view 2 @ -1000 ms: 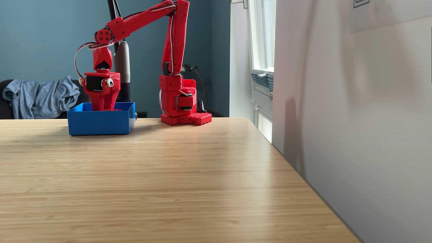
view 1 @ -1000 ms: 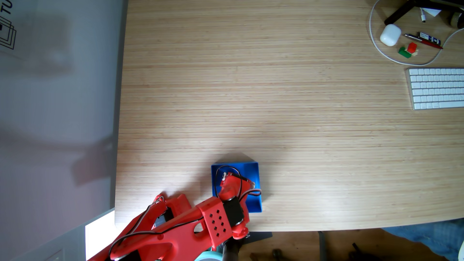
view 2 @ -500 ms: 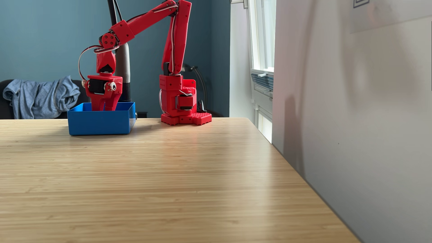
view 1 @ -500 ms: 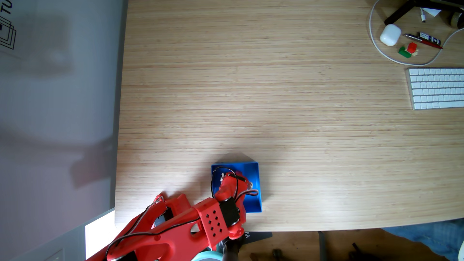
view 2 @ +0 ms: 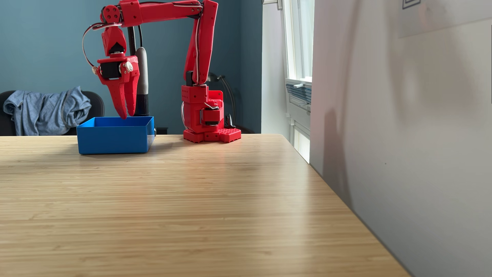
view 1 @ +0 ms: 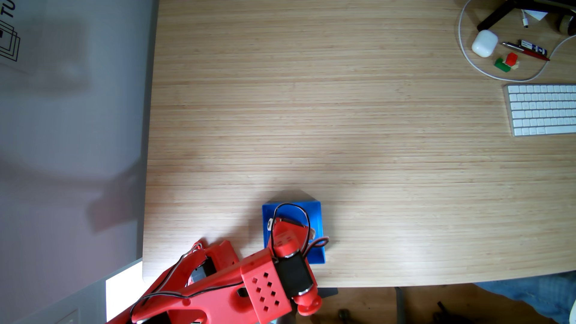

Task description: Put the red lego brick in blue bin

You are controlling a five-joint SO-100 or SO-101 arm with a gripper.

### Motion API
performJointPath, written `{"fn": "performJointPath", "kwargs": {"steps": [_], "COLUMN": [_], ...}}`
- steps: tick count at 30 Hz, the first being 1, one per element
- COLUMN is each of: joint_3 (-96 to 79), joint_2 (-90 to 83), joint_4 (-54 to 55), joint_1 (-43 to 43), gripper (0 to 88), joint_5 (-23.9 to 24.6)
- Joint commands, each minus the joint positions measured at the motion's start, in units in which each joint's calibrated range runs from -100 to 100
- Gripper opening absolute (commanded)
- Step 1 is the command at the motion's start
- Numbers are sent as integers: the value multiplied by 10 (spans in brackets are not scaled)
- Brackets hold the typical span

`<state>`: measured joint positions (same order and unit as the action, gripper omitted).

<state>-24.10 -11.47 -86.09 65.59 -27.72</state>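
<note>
Gripper [view 2: 127,117] is hanging just above the blue bin [view 2: 113,142] near the table's [view 2: 186,199] arm-side edge, fingers nearly together, empty (brick hidden, presumably inside). Risk: a fingertip catching the rim and dragging the bin.

I see a bright blue bin [view 2: 113,141], an all-red arm [view 2: 199,50] and gripper [view 2: 127,115], and a pale, fine-striped wood surface [view 2: 186,207].

wall [view 2: 53,40]: teal-blue, behind desk | window [view 2: 299,40]: white frame, daylight coming in | bamboo tabletop [view 2: 186,199]: pale, striped grain | dark chair [view 2: 97,104]: blue shirt [view 2: 45,111] draped over it | grey panel [view 2: 412,119]: along table's right edge
</note>
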Motion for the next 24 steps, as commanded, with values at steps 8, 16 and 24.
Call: {"fn": "performJointPath", "kwargs": {"steps": [8, 16, 24], "joint_3": [127, 175, 256], "joint_2": [-19, -19, -19], "joint_4": [-94, -95, -94], "joint_1": [-151, -330, -480], "gripper": [1, 1, 1], "joint_5": [123, 232, 309]}}
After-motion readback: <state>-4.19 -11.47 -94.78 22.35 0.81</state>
